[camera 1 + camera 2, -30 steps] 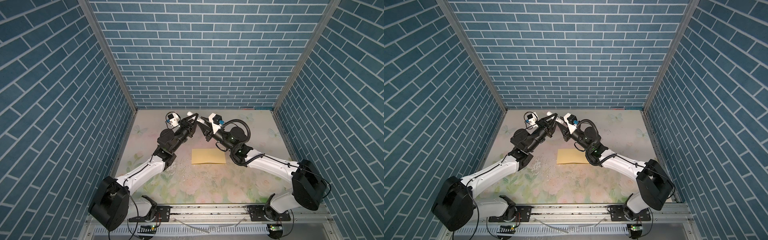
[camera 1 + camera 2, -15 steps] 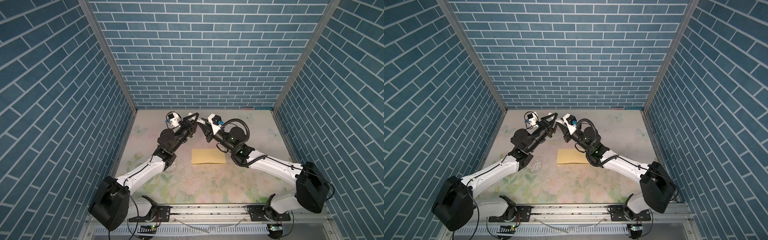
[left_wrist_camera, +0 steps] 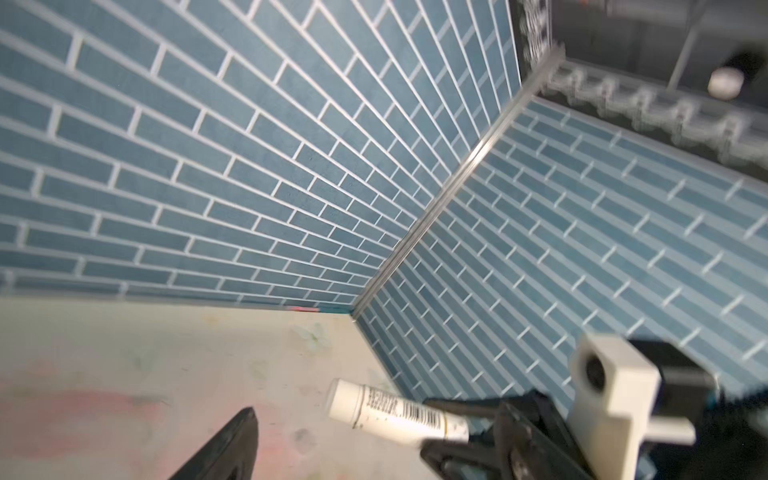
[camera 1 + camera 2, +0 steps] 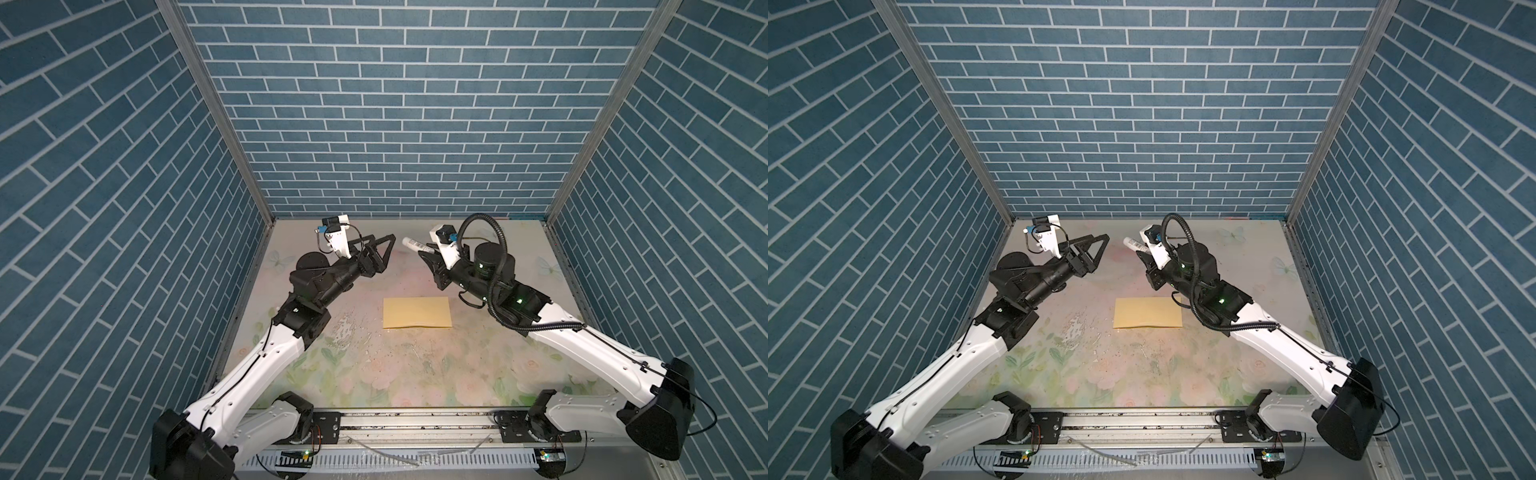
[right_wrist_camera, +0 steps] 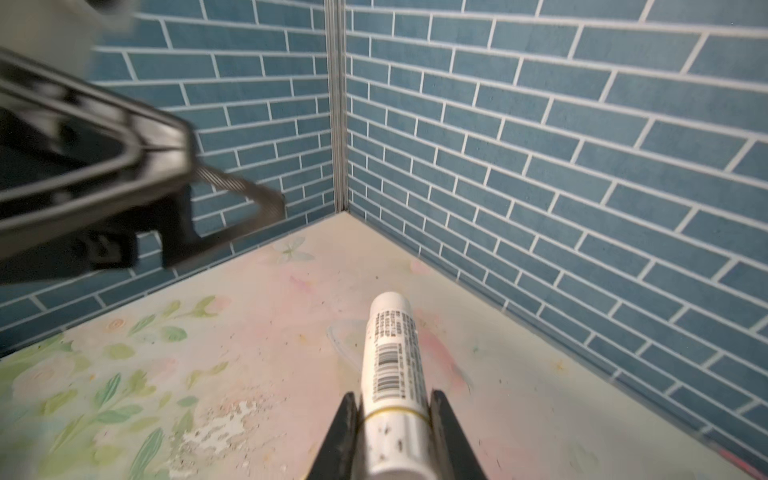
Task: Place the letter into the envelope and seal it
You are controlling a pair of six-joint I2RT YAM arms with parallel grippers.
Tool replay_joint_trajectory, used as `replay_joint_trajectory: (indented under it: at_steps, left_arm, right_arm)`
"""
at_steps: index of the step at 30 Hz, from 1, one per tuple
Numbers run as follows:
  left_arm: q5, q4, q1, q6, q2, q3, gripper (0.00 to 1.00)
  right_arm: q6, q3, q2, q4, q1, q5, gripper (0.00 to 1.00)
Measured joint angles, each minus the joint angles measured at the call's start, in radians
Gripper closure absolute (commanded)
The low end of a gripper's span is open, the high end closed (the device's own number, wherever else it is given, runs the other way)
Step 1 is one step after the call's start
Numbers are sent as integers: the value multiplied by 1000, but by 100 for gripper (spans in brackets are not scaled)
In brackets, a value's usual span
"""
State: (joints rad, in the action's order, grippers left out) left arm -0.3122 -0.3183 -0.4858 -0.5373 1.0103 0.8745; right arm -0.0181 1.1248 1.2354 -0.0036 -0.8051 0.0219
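On the mat (image 4: 415, 365), envelope (image 4: 417, 313) crosswise — left pincer (image 4: 384, 254) spread, right pincer (image 5: 393, 405) pinching glue stick (image 5: 392, 353).

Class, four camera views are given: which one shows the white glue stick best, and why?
The right wrist view: the glue stick is large and sharp, barcode visible, clamped in the right gripper. The left wrist view shows it side-on and blurred; in both top views it is tiny.

Bright, even light; top views sharp; left hand (image 5: 235, 170) motion-blurred in right wrist view.
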Motion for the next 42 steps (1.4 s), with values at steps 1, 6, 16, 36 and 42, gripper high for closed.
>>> replay_joint_trajectory:
  at_steps: [1,6,16,36,42]
  left_arm:
    - [-6,25,-2,78,-19,1,10]
    - [-42,103,-27,376,-54,-17,10]
    - [-82,200,-153,758,6,-35,9]
    - [-48,292,-225,1049,161,-2,46]
    - [-43,296,-238,1078,182,3,77]
  right_arm:
    - [18,16,-5,-48,21,23,100]
    - [88,79,-6,-237,86,129,100]
    - [153,187,61,-459,90,296,100]
    - [179,224,104,-562,90,488,100]
    - [180,224,104,-574,90,509,100]
